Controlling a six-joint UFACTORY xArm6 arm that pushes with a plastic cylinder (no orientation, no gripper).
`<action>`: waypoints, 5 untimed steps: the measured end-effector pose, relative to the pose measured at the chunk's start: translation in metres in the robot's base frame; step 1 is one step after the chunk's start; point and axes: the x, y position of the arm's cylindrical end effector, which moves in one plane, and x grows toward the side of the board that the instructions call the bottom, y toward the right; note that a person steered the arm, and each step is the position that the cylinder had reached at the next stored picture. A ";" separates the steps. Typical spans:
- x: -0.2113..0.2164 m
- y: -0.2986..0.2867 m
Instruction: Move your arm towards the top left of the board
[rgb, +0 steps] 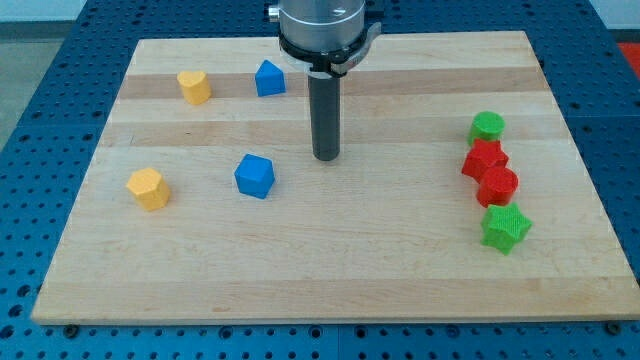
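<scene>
Tip: my tip (325, 157) rests on the table (330, 270), near centre, on bare wood, touching no block.
End effector: plain rod without jaws; spread or pressed state cannot be told.
Far left: yellow heart block (194, 87), with blue block (269, 78) to its right; tip lies right of and nearer than both.
Left: yellow block (148, 188); blue block (254, 176) just left of tip.
Right: column from far to near of green cylinder (487, 127), red block (484, 159), red cylinder (497, 186), green star block (505, 228).

Silver cyl. mount w/ black ring, dark straight rod (325, 115).
</scene>
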 end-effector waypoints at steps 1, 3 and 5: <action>-0.010 -0.013; -0.024 -0.026; -0.049 -0.045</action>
